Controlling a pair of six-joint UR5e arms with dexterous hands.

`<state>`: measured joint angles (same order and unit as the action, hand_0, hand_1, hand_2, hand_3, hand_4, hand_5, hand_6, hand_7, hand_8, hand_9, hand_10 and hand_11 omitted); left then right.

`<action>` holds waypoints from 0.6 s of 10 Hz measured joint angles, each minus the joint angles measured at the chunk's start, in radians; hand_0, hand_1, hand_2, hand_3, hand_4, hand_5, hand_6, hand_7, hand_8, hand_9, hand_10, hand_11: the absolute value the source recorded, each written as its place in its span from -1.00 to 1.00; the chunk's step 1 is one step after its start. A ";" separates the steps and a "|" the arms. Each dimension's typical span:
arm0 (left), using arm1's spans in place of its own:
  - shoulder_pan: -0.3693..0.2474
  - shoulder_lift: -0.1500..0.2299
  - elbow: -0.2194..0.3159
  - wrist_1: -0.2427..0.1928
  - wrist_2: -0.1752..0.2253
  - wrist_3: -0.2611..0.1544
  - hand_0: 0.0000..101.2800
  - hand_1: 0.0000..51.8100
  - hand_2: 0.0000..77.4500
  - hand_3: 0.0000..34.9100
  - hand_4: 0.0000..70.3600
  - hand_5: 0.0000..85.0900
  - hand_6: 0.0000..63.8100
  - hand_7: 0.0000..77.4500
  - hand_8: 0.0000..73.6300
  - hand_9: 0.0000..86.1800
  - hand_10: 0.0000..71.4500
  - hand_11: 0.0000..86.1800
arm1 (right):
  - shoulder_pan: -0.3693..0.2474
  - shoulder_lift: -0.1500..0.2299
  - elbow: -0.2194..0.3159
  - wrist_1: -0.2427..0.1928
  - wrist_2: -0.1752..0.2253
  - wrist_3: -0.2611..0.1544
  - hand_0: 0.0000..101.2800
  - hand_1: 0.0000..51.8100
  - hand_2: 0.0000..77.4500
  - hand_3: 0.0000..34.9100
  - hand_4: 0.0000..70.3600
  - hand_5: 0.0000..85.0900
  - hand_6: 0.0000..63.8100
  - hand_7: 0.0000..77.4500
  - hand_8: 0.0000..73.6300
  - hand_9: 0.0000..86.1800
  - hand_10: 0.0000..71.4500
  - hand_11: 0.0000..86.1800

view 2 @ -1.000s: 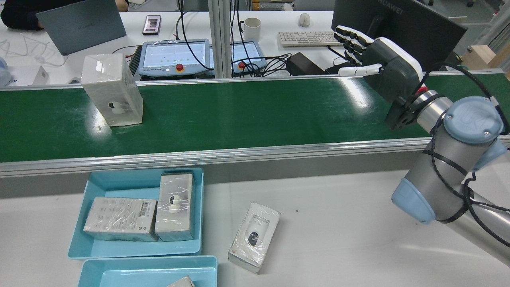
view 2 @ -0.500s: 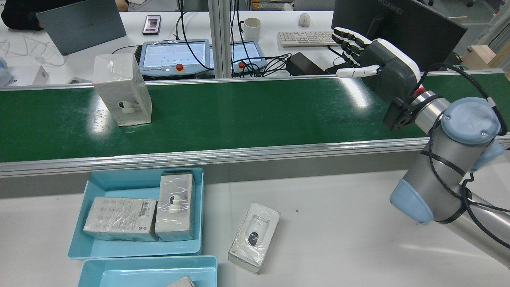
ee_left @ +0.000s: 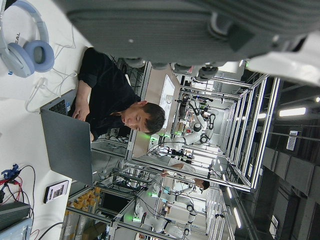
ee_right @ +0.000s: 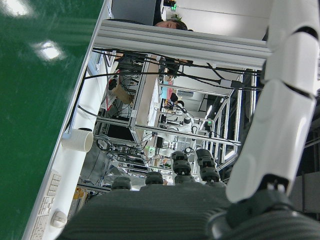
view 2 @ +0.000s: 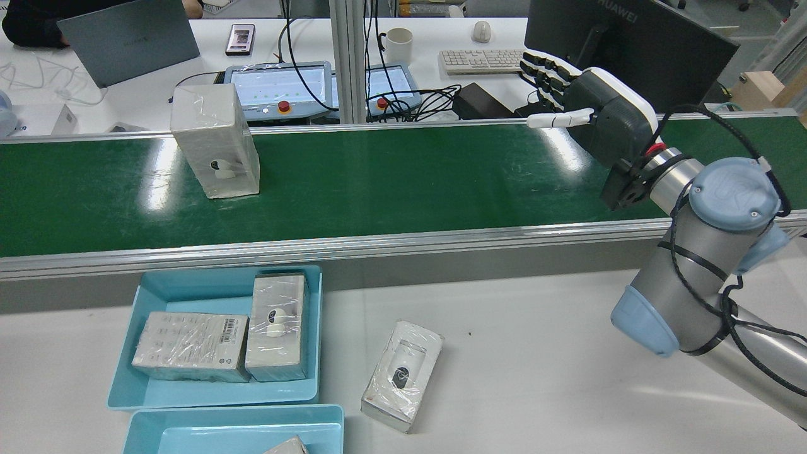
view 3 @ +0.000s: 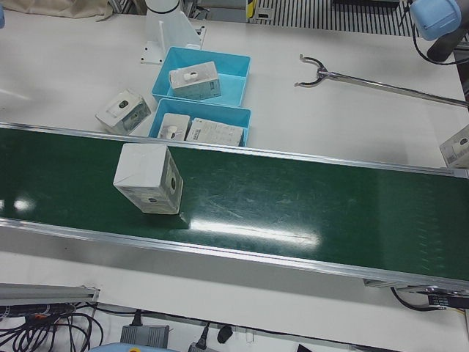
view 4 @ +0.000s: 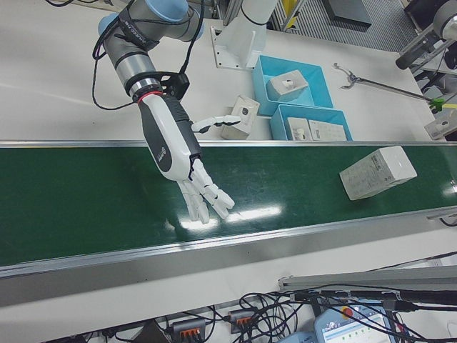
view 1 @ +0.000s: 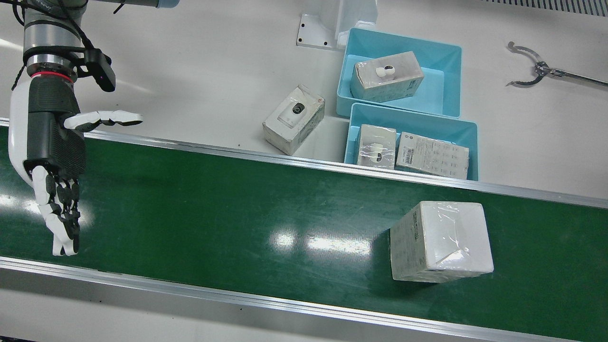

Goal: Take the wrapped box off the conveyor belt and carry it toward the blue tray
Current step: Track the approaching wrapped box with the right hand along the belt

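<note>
Green conveyor belt (view 2: pixel 403 183) had carried the wrapped box (view 2: pixel 215 140) nearer the right hand (view 2: pixel 599 116), still well apart. That hand waited open and empty above the belt; the blue tray (view 2: pixel 157 394) sat on the desk.

The right arm (view 2: pixel 706 252) reaches forward from the right side of the rear view, its silver forearm and blue-capped joints wrapped with black cable. Its wrist (view 2: pixel 656 161) carries a red ring and a small black module. The right hand (view 1: pixel 50 152) is held out flat with the fingers (view 4: pixel 207 193) straight and spread apart, the thumb (view 1: pixel 102 118) stretched sideways away from the palm; it holds nothing. Of the left arm only a blue joint cap (view 3: pixel 436 18) and part of a grey, cabled link show, at the top right corner of the left-front view. The left hand's (ee_left: pixel 200 30) dark palm fills the top of its own camera's view, fingers unclear.
</note>
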<state>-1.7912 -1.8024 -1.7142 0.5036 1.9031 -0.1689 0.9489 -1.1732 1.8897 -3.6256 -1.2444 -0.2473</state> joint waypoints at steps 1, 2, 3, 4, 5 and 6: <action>0.000 0.000 0.000 0.000 0.000 0.000 -1.00 -1.00 -0.99 -1.00 -1.00 -0.97 -1.00 -1.00 -1.00 -1.00 -1.00 -1.00 | -0.001 0.003 -0.004 0.000 0.000 0.000 -0.16 -0.60 -0.66 -0.48 -0.98 -0.68 -1.00 -0.94 -0.99 -0.96 -1.00 -0.97; 0.000 0.000 0.000 0.000 0.000 0.000 -1.00 -1.00 -0.99 -1.00 -1.00 -0.97 -1.00 -1.00 -1.00 -1.00 -0.98 -1.00 | -0.002 0.005 -0.007 0.001 0.000 0.000 -0.16 -0.60 -0.66 -0.48 -0.98 -0.68 -1.00 -0.94 -0.99 -0.96 -1.00 -0.97; 0.000 0.000 0.000 0.000 0.000 0.000 -1.00 -1.00 -0.97 -1.00 -1.00 -0.97 -1.00 -1.00 -1.00 -1.00 -1.00 -1.00 | -0.004 0.006 -0.009 0.001 0.001 -0.001 -0.16 -0.60 -0.66 -0.48 -0.97 -0.68 -1.00 -0.94 -0.99 -0.96 -1.00 -0.97; 0.000 0.000 0.000 0.000 0.000 0.000 -1.00 -1.00 -0.97 -1.00 -1.00 -0.97 -1.00 -1.00 -1.00 -1.00 -1.00 -1.00 | -0.005 0.006 -0.009 0.001 0.001 -0.001 -0.16 -0.60 -0.66 -0.48 -0.97 -0.68 -1.00 -0.94 -0.99 -0.96 -1.00 -0.97; 0.000 0.000 0.000 0.000 0.000 0.000 -1.00 -1.00 -0.99 -1.00 -1.00 -0.97 -1.00 -0.99 -1.00 -1.00 -1.00 -1.00 | -0.007 0.006 -0.009 0.001 0.001 -0.001 -0.16 -0.60 -0.66 -0.48 -0.97 -0.68 -1.00 -0.94 -0.99 -0.96 -1.00 -0.97; 0.000 0.000 0.000 0.000 0.000 0.000 -1.00 -1.00 -0.99 -1.00 -1.00 -0.97 -1.00 -0.99 -1.00 -1.00 -1.00 -1.00 | -0.008 0.006 -0.010 0.001 0.001 -0.001 -0.16 -0.60 -0.66 -0.48 -0.97 -0.69 -1.00 -0.94 -0.99 -0.96 -1.00 -0.97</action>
<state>-1.7912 -1.8024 -1.7142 0.5036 1.9031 -0.1689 0.9414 -1.1668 1.8801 -3.6248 -1.2430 -0.2484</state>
